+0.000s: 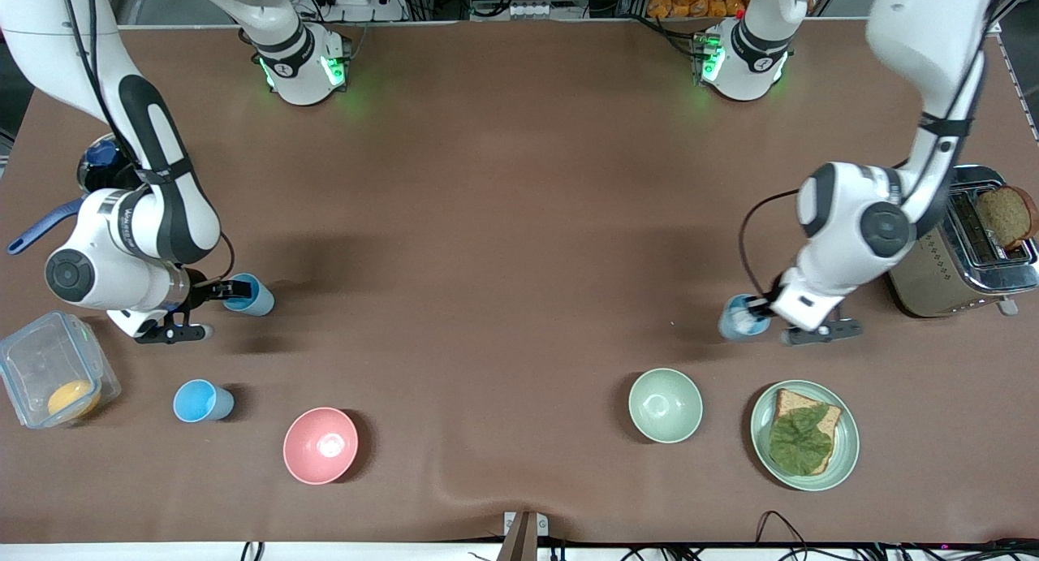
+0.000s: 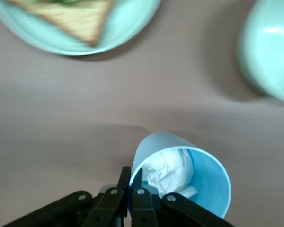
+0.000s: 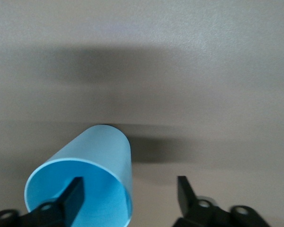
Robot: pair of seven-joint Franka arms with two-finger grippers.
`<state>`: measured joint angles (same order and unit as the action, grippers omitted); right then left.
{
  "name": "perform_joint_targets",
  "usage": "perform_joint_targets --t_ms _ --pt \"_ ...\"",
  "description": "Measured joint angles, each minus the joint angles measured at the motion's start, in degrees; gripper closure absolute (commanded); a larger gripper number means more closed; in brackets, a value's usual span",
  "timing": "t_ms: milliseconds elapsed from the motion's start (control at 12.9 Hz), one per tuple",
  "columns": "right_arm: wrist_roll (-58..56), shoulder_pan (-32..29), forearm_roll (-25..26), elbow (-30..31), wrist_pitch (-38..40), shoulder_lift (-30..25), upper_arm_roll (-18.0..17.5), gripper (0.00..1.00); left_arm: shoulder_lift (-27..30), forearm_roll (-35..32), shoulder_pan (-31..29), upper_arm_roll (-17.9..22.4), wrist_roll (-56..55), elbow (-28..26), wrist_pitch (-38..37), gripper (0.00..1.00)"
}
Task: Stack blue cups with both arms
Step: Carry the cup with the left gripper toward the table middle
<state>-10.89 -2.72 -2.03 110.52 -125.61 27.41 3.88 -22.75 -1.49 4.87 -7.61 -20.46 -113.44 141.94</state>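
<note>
Three blue cups show in the front view. My left gripper (image 1: 761, 308) is shut on the rim of one blue cup (image 1: 740, 317) toward the left arm's end of the table. In the left wrist view one finger (image 2: 141, 182) is inside the rim and one outside, and crumpled white paper (image 2: 170, 170) fills this cup (image 2: 206, 182). My right gripper (image 1: 221, 309) is open at a second blue cup (image 1: 253, 297), with one finger (image 3: 73, 191) inside that cup (image 3: 97, 149) and the other outside, apart from the wall. A third blue cup (image 1: 200, 401) stands alone, nearer the front camera.
A pink bowl (image 1: 321, 445) and a pale green bowl (image 1: 666, 404) sit near the front edge. A green plate (image 1: 844, 455) holds bread with lettuce. A toaster (image 1: 933, 269) stands at the left arm's end. A clear lidded box (image 1: 32, 358) and a blue-handled pot (image 1: 40, 224) are at the right arm's end.
</note>
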Motion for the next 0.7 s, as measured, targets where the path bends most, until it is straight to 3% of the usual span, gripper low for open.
perform_joint_targets --t_ms 78,544,699 --pt "-0.1 0.0 0.0 0.0 0.0 0.0 0.0 1.00 -0.4 0.0 3.3 -0.1 -3.9 1.4 0.0 1.00" --pt "-0.3 0.6 0.0 0.1 0.7 -0.2 -0.3 1.00 -10.5 0.0 23.1 -0.2 -31.8 13.1 0.0 1.00" --pt "-0.2 1.2 0.0 -1.0 4.6 -1.0 -0.4 1.00 -14.0 0.0 27.9 0.0 -37.4 16.9 0.0 1.00"
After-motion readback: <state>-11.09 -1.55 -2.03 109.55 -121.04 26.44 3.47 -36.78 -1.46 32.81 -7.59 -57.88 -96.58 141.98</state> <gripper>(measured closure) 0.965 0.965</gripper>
